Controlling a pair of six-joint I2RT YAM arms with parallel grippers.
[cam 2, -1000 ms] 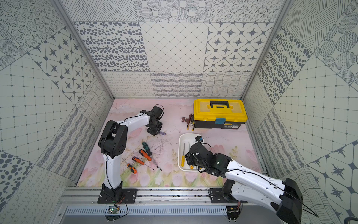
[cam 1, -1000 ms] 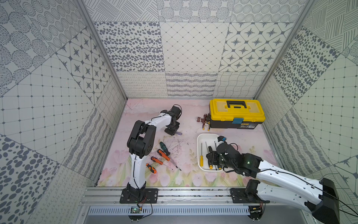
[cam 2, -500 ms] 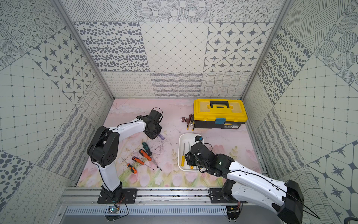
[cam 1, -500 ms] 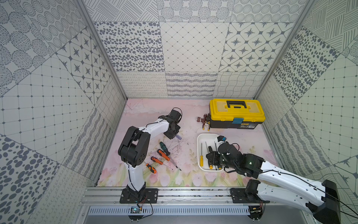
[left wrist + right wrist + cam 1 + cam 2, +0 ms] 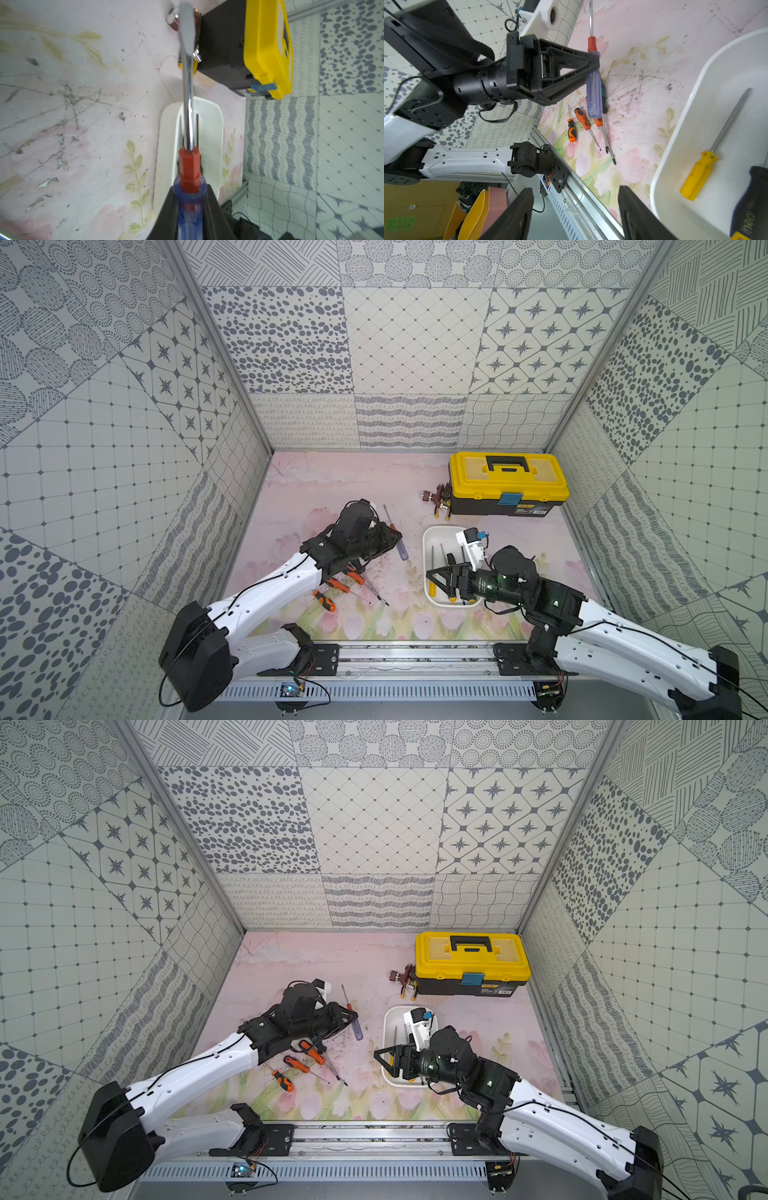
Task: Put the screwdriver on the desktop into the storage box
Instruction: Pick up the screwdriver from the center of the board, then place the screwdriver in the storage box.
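My left gripper (image 5: 392, 534) (image 5: 189, 207) is shut on a screwdriver (image 5: 400, 546) (image 5: 188, 104) with a clear blue handle, a red collar and a flat steel blade. It holds it left of the storage box and well above the desktop (image 5: 332, 489). The white storage box (image 5: 428, 539) (image 5: 695, 124) holds a yellow-handled screwdriver (image 5: 699, 174) and a dark-handled one (image 5: 751, 199). My right gripper (image 5: 436, 578) (image 5: 575, 209) stands open and empty at the box's near left corner. Several orange-handled screwdrivers (image 5: 332, 585) (image 5: 581, 118) lie on the desktop under my left arm.
A yellow-lidded black toolbox (image 5: 509, 483) (image 5: 266, 41) stands at the back right, with a small reddish-brown tool (image 5: 436, 499) against its left end. Patterned walls close in three sides. A metal rail (image 5: 415, 655) runs along the front edge.
My left gripper has shut on the blue-handled screwdriver and carried it right and nearer, toward the storage box. My right gripper's jaws have spread open beside the box.
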